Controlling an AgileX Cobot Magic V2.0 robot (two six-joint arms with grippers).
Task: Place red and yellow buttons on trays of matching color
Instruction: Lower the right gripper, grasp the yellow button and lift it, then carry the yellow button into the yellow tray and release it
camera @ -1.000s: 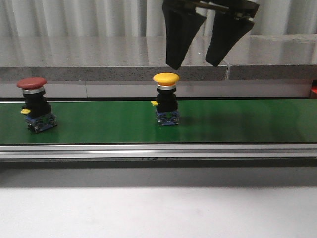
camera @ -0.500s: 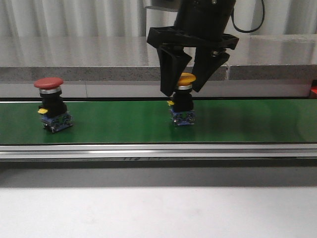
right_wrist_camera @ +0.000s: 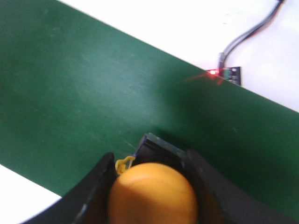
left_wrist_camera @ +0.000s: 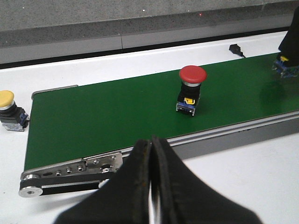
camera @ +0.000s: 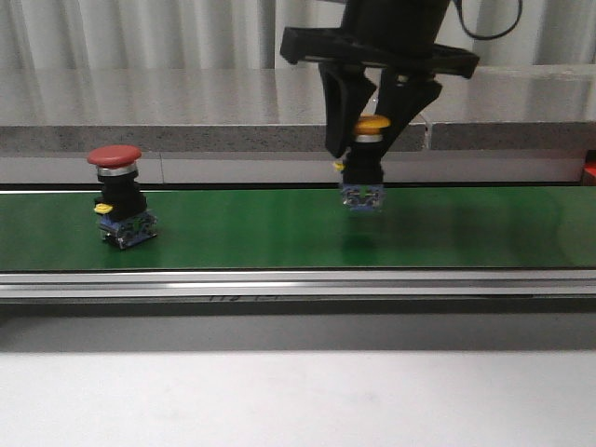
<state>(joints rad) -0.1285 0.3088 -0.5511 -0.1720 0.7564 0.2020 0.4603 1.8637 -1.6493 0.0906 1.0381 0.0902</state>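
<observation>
My right gripper (camera: 365, 147) is shut on the yellow button (camera: 361, 186) and holds it just above the green belt (camera: 242, 228); its shadow lies on the belt below. In the right wrist view the orange-yellow cap (right_wrist_camera: 152, 196) fills the space between the two fingers of the right gripper (right_wrist_camera: 150, 161). The red button (camera: 119, 200) stands upright on the belt at the left, also in the left wrist view (left_wrist_camera: 191, 86). My left gripper (left_wrist_camera: 150, 142) is shut and empty, in front of the belt's near rail. Only the edge of a red tray is in view, at the right.
A second yellow button (left_wrist_camera: 9, 109) sits on the white table beyond the belt's left end. A small sensor with a red light (right_wrist_camera: 229, 72) and its cable lie past the belt's far edge. A grey ledge (camera: 186, 135) runs behind the belt.
My right gripper came down over the yellow button, shut on it and lifted it off the belt. The red button has travelled to the right along the belt.
</observation>
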